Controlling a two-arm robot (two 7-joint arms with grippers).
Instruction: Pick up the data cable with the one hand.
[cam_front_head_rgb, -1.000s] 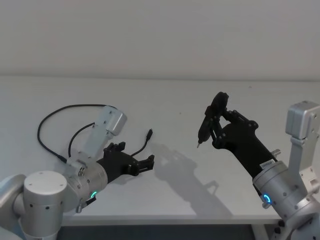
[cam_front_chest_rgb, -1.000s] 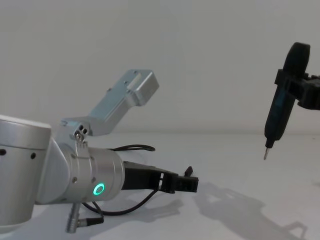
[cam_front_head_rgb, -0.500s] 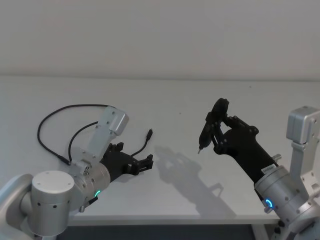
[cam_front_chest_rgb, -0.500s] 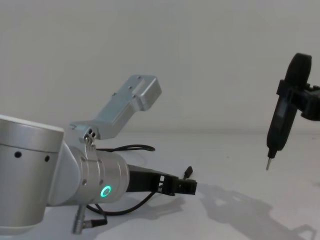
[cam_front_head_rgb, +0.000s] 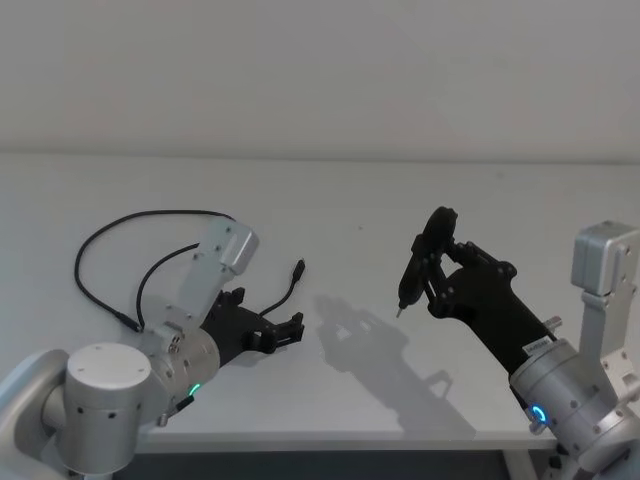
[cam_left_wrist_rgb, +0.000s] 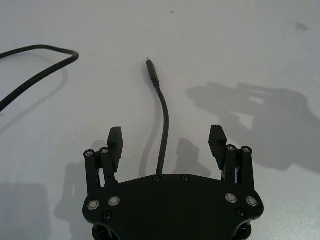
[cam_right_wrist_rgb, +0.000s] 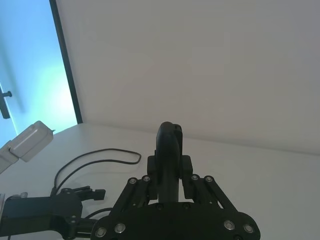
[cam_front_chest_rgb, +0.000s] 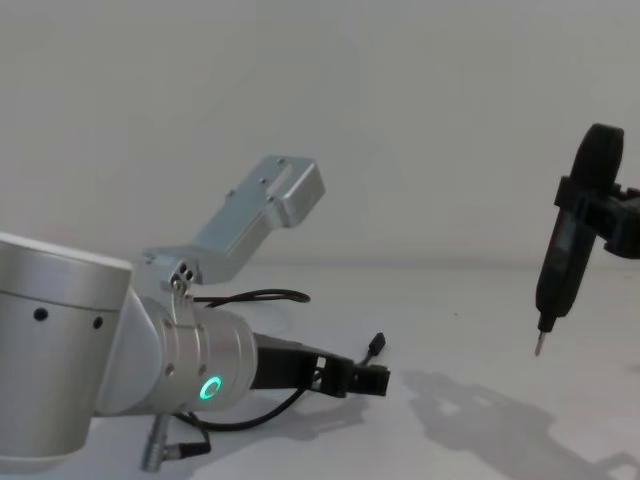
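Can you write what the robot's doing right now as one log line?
left gripper: open, straddling data cable | data cable: on table, not gripped | right gripper: raised, shut on black tool

Left pincer low, spread wide; right pincer raised, clamping black tool.

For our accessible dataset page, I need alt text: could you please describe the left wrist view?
The open left tool straddles the black data cable, which lies on the white table and ends in a small plug just beyond the tool. Another stretch of the cable curves farther off.
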